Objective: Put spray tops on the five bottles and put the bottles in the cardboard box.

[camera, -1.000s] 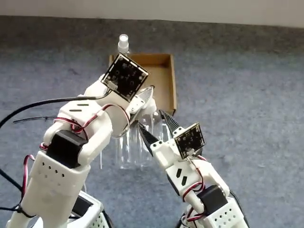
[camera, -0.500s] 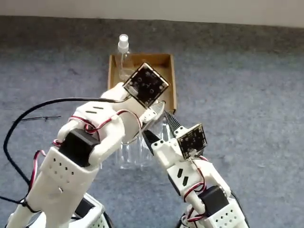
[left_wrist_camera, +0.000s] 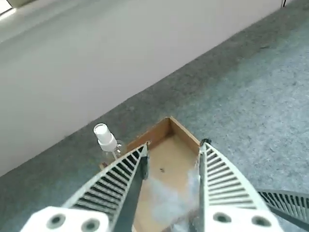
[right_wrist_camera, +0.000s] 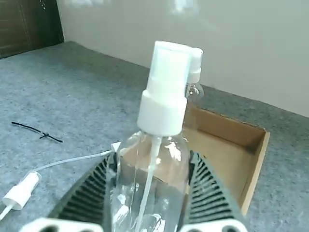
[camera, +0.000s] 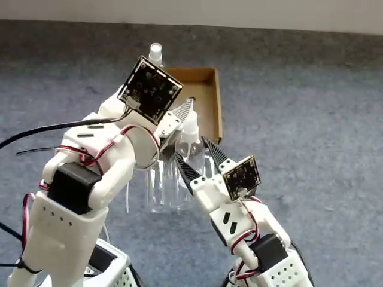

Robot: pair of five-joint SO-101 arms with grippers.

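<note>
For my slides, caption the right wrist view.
Right end effector holds a clear bottle with spray top fitted, cardboard box behind.

Cardboard box [camera: 210, 89] lies toward the rear of the table [camera: 311, 119]. One capped bottle [camera: 155, 55] stands at the box's rear left corner; whether inside or behind cannot be told. A second capped bottle [right_wrist_camera: 153, 159] stands upright before the box, between the right gripper's [camera: 190, 149] jaws, with other bottles [camera: 163, 194] just beside it, nearer the arms. The left gripper [left_wrist_camera: 171, 154] hangs above the box's near edge.

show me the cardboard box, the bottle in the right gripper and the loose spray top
cardboard box [camera: 216, 101], high view, right wall
bottle [right_wrist_camera: 160, 166], right wrist view, clear body
loose spray top [right_wrist_camera: 20, 192], right wrist view, white head
</note>
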